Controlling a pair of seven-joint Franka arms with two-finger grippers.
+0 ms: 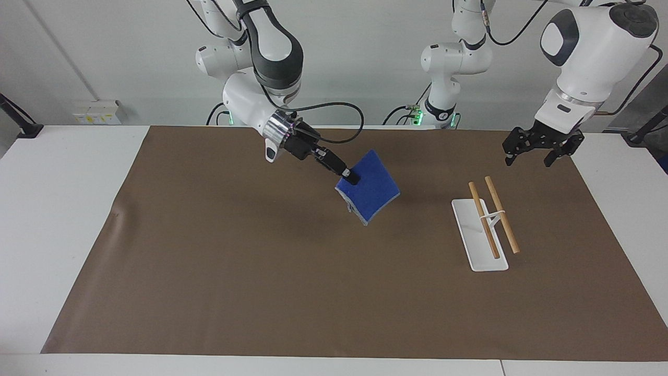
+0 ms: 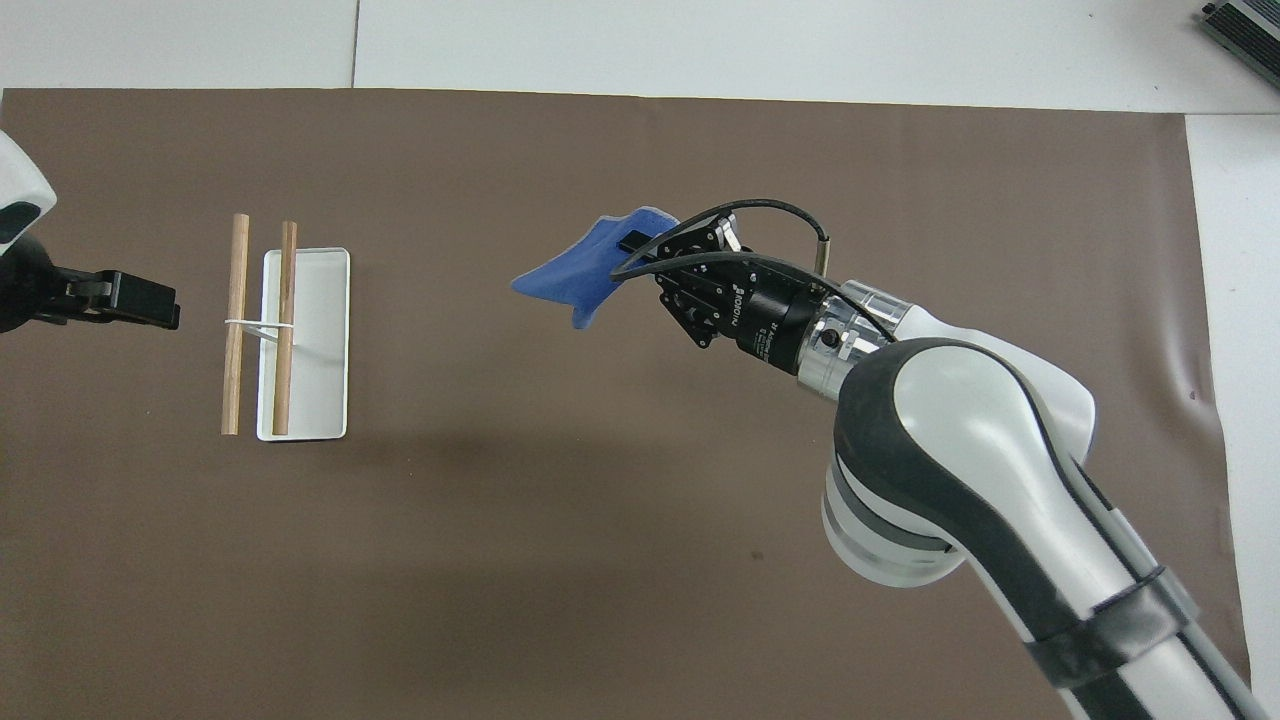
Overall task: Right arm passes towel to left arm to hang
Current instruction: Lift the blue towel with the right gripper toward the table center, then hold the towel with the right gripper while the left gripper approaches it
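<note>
Midair, right claw pinching towel over mat, left claw wide, waiting

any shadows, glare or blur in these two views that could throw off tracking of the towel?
Facing view: even light, the towel sharp in the right end effector, with a soft shadow on the brown mat under it. Overhead view: the towel is seen at a slant, its outline slightly soft; the right arm's faint broad shadow crosses the mat; no glare; only part of the left end effector is in frame.
</note>
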